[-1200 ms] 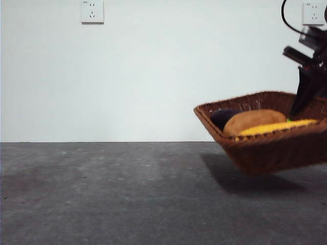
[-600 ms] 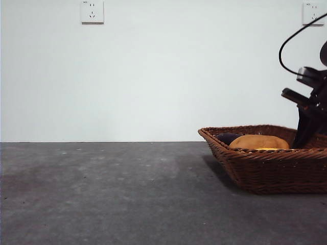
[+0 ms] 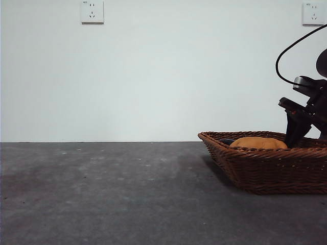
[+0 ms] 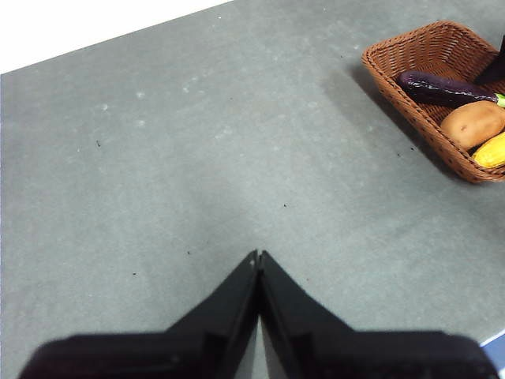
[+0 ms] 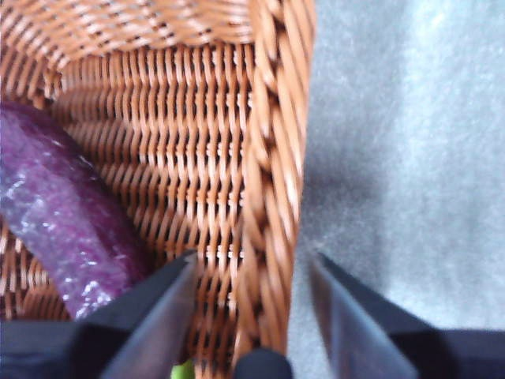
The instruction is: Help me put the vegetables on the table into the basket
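Right gripper (image 5: 248, 272): jaws spread, one on each side of the basket (image 5: 272, 158) rim, gripping nothing; I judge it is placed there to handle the rim.
Basket (image 3: 265, 168): flat on the table (image 3: 112, 194), at the right.
Vegetables: eggplant (image 4: 442, 87), potato (image 4: 472, 124) and corn (image 4: 491, 150) all lie inside, so the task looks complete.
Left gripper (image 4: 258, 260): jaws pressed together, empty, over bare table well apart from the basket, waiting.
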